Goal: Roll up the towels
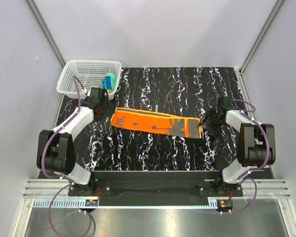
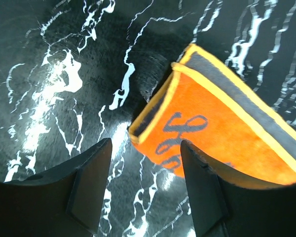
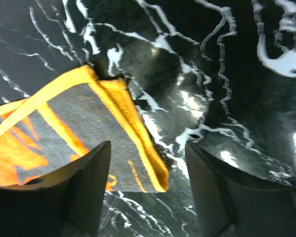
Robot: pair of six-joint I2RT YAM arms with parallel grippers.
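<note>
At the 10 o'clock corner of the surface (image 1: 153,153), the basket (image 1: 65,81) holds a teal towel (image 1: 108,81). The left end effector (image 2: 145,148), jaws wide, sits at the 9 o'clock end of the orange towel (image 1: 155,123), a folded strip lying mid-surface. The right end effector (image 3: 147,148), also wide, sits at its 3 o'clock end.

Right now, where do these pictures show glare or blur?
Top view: sharp, evenly lit. Left wrist view: white glare on the glossy table beside the orange towel; the left hand looks soft. Right wrist view: towel slightly blurred, glare at right.
</note>
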